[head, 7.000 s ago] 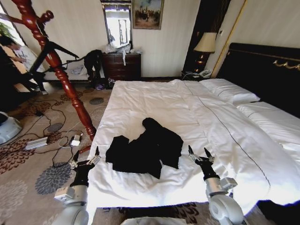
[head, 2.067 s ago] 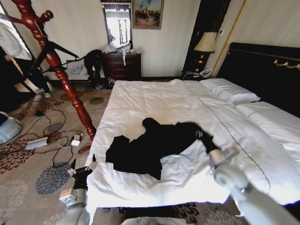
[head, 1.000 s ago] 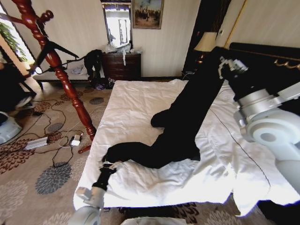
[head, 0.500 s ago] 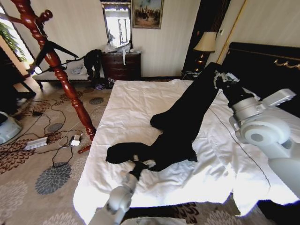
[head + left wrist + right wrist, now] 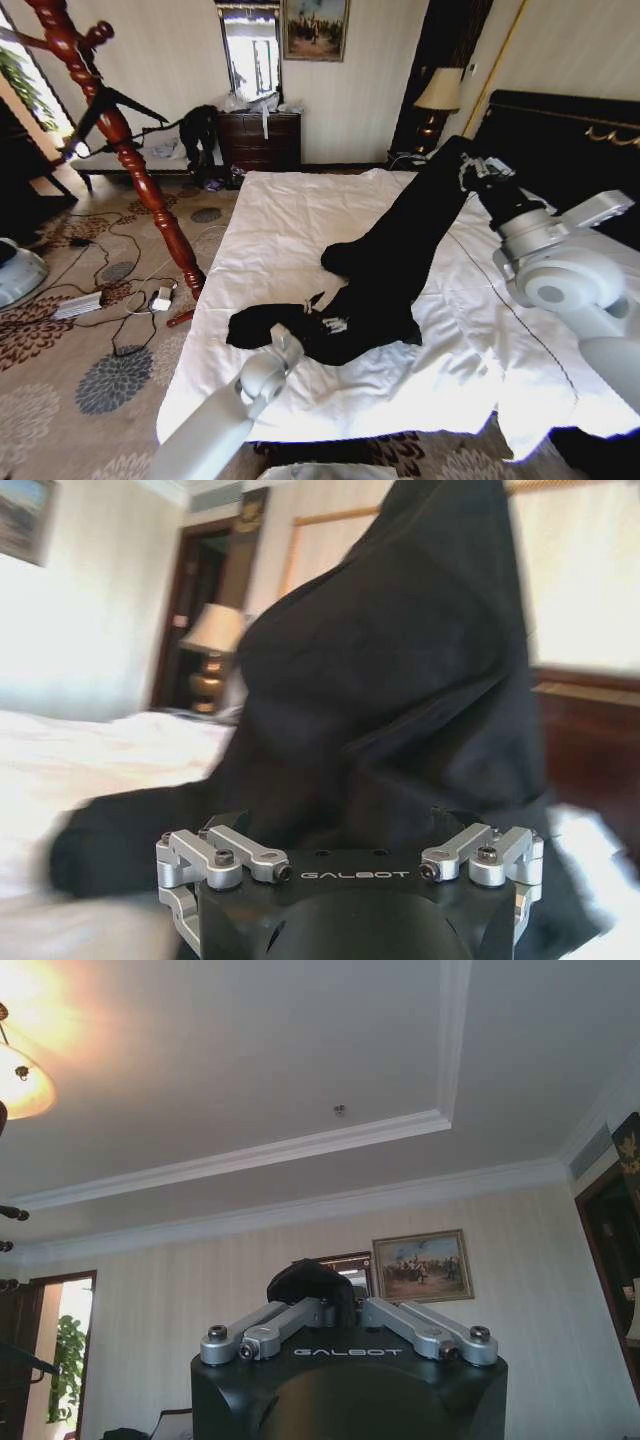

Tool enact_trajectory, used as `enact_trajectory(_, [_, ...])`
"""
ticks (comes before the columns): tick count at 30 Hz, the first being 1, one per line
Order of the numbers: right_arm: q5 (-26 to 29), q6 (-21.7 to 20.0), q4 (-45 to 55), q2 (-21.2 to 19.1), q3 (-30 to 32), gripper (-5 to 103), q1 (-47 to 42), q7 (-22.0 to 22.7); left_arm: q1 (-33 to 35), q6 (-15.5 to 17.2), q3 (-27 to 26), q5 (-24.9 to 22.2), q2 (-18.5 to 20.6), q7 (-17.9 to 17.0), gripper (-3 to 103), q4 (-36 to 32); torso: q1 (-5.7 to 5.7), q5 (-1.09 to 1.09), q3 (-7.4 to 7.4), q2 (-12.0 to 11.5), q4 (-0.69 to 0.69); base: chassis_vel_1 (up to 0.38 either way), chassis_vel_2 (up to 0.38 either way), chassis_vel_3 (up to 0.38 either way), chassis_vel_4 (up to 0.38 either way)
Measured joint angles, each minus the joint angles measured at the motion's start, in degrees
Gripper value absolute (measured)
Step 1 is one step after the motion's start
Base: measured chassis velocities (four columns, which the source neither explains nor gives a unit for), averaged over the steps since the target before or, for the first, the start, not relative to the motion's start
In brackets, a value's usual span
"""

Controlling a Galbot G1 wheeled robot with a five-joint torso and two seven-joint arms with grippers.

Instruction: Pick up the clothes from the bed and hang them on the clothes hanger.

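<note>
The black clothes (image 5: 395, 255) stretch from the white bed (image 5: 300, 215) up to my right gripper (image 5: 478, 165). That gripper is shut on their top end and holds it high near the headboard. In the right wrist view a bunch of black fabric (image 5: 305, 1278) sits pinched in the right gripper (image 5: 338, 1305). My left gripper (image 5: 320, 313) is open, low over the bottom part of the clothes that still lies on the duvet. The left wrist view faces the hanging black cloth (image 5: 400, 680) close up. The black clothes hanger (image 5: 125, 103) hangs on the reddish coat stand (image 5: 135, 160), left of the bed.
Cables and a power strip (image 5: 80, 305) lie on the patterned carpet left of the bed. A dark dresser (image 5: 262, 140) with a small clothing heap stands at the far wall. A lamp (image 5: 438, 92) and the black headboard (image 5: 570, 150) are on the right.
My left arm has reached farther onto the bed, and its gripper is now over the lower part of the clothes. The right gripper holds the clothes raised at about the same place.
</note>
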Motion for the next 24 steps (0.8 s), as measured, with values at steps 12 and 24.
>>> enact_trajectory(12, [0.2, 0.2, -1.0, -1.0, 0.6, 0, 0.8, 0.1, -3.6, 3.2, 8.8, -10.1, -9.1, -1.9, 100, 4.8, 0.00, 0.00, -0.01, 0.0, 0.00, 0.000, 0.000, 0.000, 0.000])
enact_trajectory(24, [0.1, 0.2, -0.5, 0.9, -0.1, 0, 1.7, 0.0, -1.9, 1.9, 4.3, -9.3, -12.7, -1.4, 57, 6.7, 0.00, 0.00, -0.01, 0.0, 0.00, 0.000, 0.000, 0.000, 0.000])
